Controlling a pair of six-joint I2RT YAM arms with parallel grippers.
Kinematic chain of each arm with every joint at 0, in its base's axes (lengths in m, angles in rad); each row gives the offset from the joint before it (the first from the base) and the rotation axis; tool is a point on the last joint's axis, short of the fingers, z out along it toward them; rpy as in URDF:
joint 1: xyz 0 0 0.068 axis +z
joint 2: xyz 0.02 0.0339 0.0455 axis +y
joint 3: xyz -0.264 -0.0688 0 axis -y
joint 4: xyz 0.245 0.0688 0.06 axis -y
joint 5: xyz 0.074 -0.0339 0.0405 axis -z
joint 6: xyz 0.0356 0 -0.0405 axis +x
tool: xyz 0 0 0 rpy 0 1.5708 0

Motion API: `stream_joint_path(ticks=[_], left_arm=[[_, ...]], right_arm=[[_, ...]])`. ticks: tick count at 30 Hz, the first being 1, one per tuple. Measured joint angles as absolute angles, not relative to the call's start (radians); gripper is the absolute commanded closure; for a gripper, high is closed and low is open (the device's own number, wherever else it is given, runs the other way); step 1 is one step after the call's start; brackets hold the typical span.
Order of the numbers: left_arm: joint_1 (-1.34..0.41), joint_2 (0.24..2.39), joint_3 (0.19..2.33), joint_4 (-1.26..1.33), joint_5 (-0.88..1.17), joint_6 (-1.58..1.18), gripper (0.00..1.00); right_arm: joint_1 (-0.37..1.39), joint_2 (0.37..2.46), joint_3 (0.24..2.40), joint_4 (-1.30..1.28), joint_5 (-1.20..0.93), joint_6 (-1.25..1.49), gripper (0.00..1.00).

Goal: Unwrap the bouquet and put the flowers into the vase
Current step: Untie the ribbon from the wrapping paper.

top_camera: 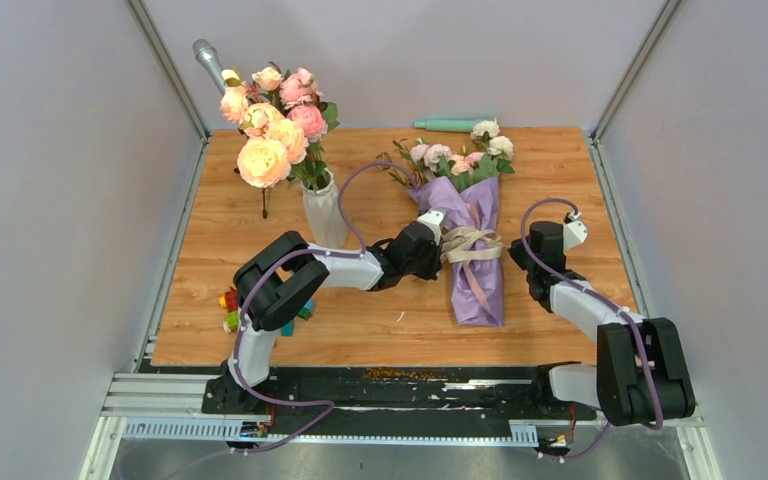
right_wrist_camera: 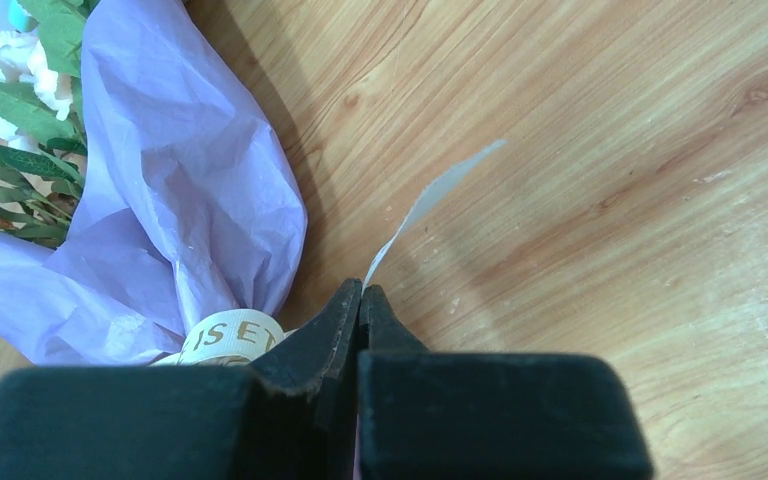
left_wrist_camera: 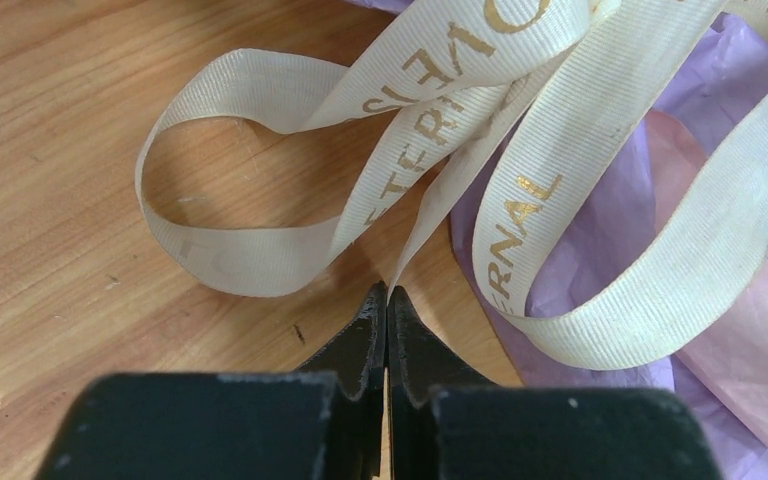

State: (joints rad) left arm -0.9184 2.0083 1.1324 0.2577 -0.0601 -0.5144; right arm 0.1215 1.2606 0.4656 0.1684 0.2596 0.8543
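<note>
Left wrist: left gripper (left_wrist_camera: 387,293) clamped on ribbon (left_wrist_camera: 520,200) | right gripper (right_wrist_camera: 361,291) pinching ribbon tail (right_wrist_camera: 430,198) beside bouquet (right_wrist_camera: 190,200)

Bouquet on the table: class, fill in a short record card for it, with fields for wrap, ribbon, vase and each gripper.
bouquet: lies flat on the wooden table, small roses toward the far edge
wrap: lilac paper, closed round the stems
ribbon: beige with gold lettering, tied round the middle
vase: white, ribbed, upright left of the bouquet, holding larger peach and pink blooms
left gripper: shut on a ribbon strand
right gripper: shut on a thin ribbon tail
</note>
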Motion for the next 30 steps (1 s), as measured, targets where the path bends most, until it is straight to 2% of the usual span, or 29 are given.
stream_joint_path(ticks=[30], left_arm=[[-0.853, 1.942, 1.076, 0.195, -0.001, -0.515, 1.0]], right_arm=[[0.069, 1.26, 0.519, 0.06, 0.217, 0.7, 1.0]])
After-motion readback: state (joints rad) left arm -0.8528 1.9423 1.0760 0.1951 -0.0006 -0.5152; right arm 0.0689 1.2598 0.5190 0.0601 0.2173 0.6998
